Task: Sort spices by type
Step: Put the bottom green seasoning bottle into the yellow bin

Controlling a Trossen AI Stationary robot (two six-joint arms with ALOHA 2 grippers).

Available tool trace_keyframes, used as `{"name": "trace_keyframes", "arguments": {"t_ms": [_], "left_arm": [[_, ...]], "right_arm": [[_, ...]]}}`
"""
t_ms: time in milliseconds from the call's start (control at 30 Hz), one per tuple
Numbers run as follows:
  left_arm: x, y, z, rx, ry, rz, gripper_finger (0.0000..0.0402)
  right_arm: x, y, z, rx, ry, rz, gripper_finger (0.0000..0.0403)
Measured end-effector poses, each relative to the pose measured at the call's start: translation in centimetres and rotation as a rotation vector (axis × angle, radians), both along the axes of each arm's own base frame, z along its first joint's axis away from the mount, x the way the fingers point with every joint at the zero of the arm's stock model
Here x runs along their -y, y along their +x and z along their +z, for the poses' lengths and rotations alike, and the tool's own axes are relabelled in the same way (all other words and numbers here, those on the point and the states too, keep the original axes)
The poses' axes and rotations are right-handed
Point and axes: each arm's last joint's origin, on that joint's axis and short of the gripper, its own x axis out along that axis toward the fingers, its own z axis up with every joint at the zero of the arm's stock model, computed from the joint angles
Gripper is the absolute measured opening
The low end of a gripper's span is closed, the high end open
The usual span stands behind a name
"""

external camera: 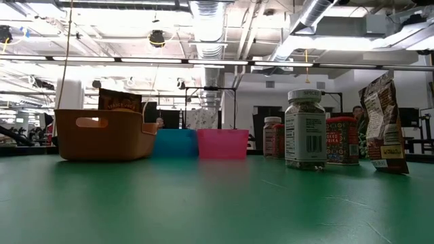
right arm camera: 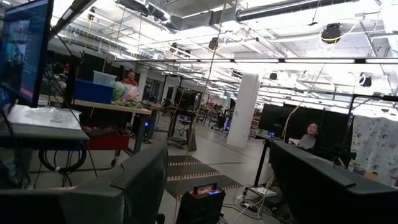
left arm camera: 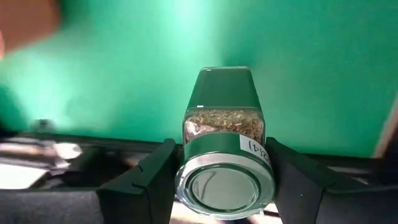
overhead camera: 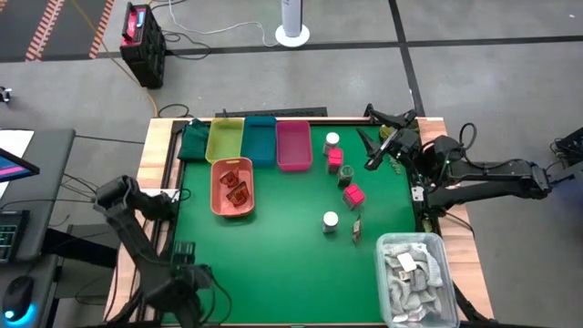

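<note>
My left gripper (overhead camera: 186,251) is at the table's near left corner, shut on a greenish jar (left arm camera: 224,146) with a green cap and dried herbs inside. My right gripper (overhead camera: 372,150) is raised over the far right of the table, open and empty (right arm camera: 217,168), and its wrist view shows only the room. Two white-capped jars (overhead camera: 332,141) (overhead camera: 330,220), pink packs (overhead camera: 353,194) (overhead camera: 335,157) and a sachet (overhead camera: 357,228) stand on the green table right of centre. Red-brown sachets (overhead camera: 237,191) lie in an orange tray (overhead camera: 219,202). My left gripper holds the greenish jar by its cap end, pinched between the two fingers (left arm camera: 155,180). The jar lies along the fingers, green cap toward the wrist and base pointing away, over the green table top.
Yellow-green (overhead camera: 225,138), teal (overhead camera: 260,138) and pink (overhead camera: 293,144) trays stand in a row at the far edge. A grey bin (overhead camera: 437,251) of pale rags sits at the near right corner. The middle of the green mat (overhead camera: 282,246) is bare.
</note>
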Motion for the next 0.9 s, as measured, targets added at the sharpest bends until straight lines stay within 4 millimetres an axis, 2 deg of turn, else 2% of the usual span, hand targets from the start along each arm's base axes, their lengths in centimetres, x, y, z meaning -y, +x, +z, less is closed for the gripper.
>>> {"name": "trace_keyframes", "arguments": {"t_ms": [167, 467, 700, 900], "left_arm": [[-3.4, 2.0, 2.1, 0.090, -0.021, -0.029, 0.0202], [-11.4, 5.7, 4.7, 0.202, 0.022, 0.050, 0.0202], [-17.9, 8.5, 5.0, 0.219, 0.041, 0.109, 0.0204], [-21.6, 10.8, 5.1, 0.331, -0.117, 0.124, 0.0207]], "right_arm": [[0.0, 0.1, -0.1, -0.011, 0.010, 0.004, 0.0305], [0.0, 0.2, -0.5, -0.029, 0.050, 0.018, 0.0305], [0.0, 0.4, -1.2, -0.076, 0.100, 0.031, 0.0305], [0.0, 0.5, -1.8, -0.106, 0.154, 0.044, 0.0305]]}}
